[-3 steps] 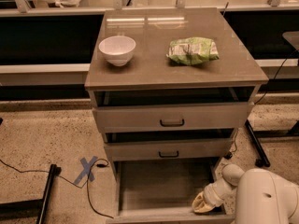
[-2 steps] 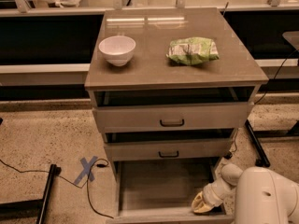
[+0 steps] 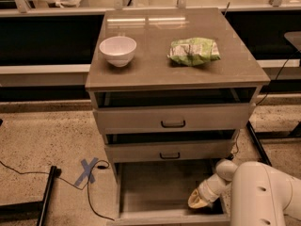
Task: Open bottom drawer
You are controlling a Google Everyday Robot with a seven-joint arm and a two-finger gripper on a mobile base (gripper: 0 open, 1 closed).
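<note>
The bottom drawer [image 3: 164, 187] is pulled far out at the foot of the grey-brown cabinet, showing its plain grey inside. Its front and handle lie at the picture's lower edge, mostly cut off. My white arm [image 3: 263, 192] reaches in from the lower right. My gripper [image 3: 198, 200] is low at the drawer's front right corner, inside or just above the drawer. Above it, the middle drawer [image 3: 169, 150] and the top drawer [image 3: 173, 118] each stand slightly out, with dark loop handles.
A white bowl [image 3: 117, 50] and a green snack bag [image 3: 194, 51] sit on the cabinet top [image 3: 155, 69]. A blue tape cross [image 3: 87, 169] and a black cable [image 3: 28, 173] lie on the speckled floor at left. A dark stand leg [image 3: 47, 192] is lower left.
</note>
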